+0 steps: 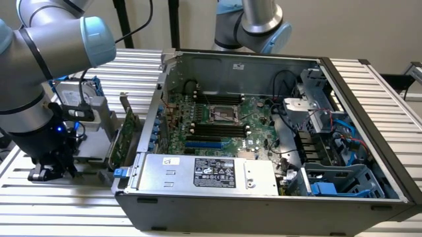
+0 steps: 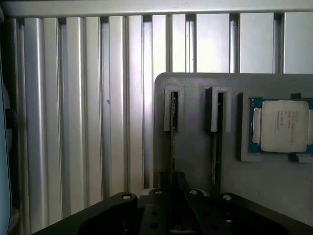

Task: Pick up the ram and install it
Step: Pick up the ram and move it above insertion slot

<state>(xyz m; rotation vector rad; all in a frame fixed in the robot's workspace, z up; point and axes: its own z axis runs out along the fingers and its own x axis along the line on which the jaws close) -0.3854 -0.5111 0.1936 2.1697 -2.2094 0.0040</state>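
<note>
The ram point(image 2: 174, 122) is a thin green stick standing on edge in a slot of a grey holder point(image 2: 194, 147). A second stick point(image 2: 218, 127) stands in the neighbouring slot. My gripper point(image 2: 175, 198) hangs directly over the near end of the first stick, in line with its edge. In the exterior view the gripper point(image 1: 49, 172) is low over the grey holder point(image 1: 92, 140), to the exterior view's left of the open computer case point(image 1: 264, 197). The black memory slots point(image 1: 214, 131) lie on the motherboard inside the case.
A processor chip point(image 2: 279, 126) rests in a recess of the holder. A green expansion card point(image 1: 125, 136) stands between holder and case, and a hard drive point(image 1: 72, 94) lies behind. A second arm point(image 1: 257, 24) stands at the back. Ribbed aluminium table point(image 2: 98, 122) surrounds everything.
</note>
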